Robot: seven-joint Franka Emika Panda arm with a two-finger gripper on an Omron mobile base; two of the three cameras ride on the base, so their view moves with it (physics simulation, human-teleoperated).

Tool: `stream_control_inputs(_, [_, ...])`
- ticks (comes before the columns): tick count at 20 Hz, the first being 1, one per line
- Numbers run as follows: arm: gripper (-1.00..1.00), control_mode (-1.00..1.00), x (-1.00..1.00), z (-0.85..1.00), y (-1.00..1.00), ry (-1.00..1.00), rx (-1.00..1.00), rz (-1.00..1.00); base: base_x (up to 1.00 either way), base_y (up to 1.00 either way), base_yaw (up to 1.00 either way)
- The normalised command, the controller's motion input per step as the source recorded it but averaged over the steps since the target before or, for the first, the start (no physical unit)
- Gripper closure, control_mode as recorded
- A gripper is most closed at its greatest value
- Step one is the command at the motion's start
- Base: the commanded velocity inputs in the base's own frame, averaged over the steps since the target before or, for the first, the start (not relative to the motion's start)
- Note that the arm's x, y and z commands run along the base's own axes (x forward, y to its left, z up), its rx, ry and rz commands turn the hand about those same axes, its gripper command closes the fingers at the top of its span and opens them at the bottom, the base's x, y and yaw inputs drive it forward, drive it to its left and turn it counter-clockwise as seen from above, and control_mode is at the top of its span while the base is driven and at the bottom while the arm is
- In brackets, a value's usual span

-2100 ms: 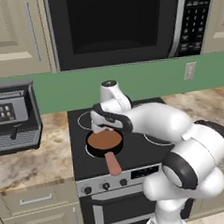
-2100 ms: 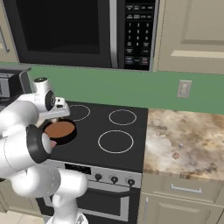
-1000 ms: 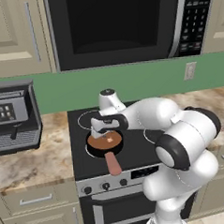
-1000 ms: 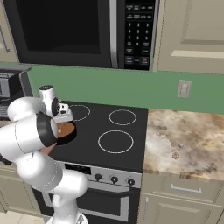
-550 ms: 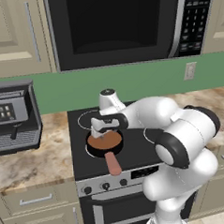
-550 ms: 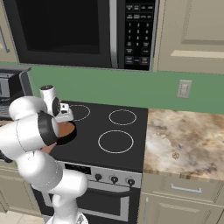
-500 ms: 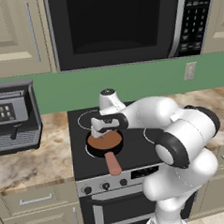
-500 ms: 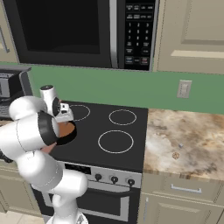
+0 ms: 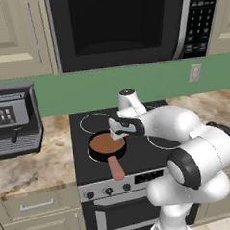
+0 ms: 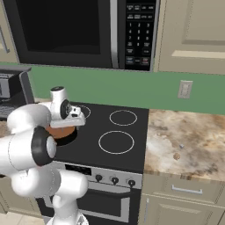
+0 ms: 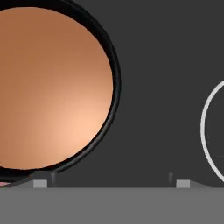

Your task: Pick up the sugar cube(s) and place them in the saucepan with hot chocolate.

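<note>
A: Since a second ago, gripper (image 11: 109, 183) fingers have spread wide, holding nothing.

B: Sugar cube: cannot tell. Small round black saucepan (image 9: 107, 145), brown liquid, salmon-pink handle, on black stovetop (image 9: 138, 154) front-left burner.

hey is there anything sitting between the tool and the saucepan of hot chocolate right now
Nothing visible does. The tool, open, hangs just above the far right edge of the saucepan on the stove's front left burner. In the hand view the brown liquid lies open, with bare stovetop beside it.
</note>
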Motion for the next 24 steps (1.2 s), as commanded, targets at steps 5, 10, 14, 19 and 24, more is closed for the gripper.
stream_control_inputs(5, [-1.0,-1.0,-0.16,0.0,-1.0,0.0,-0.11,-0.33,0.0,0.0,0.0])
stream_control_inputs(10, [-1.0,-1.0,-0.07,0.14,-1.0,0.0,-0.09,-0.33,0.0,0.0,0.0])
stream_control_inputs(14, [-1.0,-1.0,-0.01,0.19,-1.0,0.0,0.0,-0.27,0.0,0.0,0.0])
stream_control_inputs(19, [-1.0,-1.0,0.0,0.0,-1.0,0.0,0.0,-0.28,0.0,0.0,0.0])
stream_control_inputs(24, [-1.0,-1.0,-0.09,0.0,-1.0,0.0,0.03,-0.29,0.0,0.0,0.0])
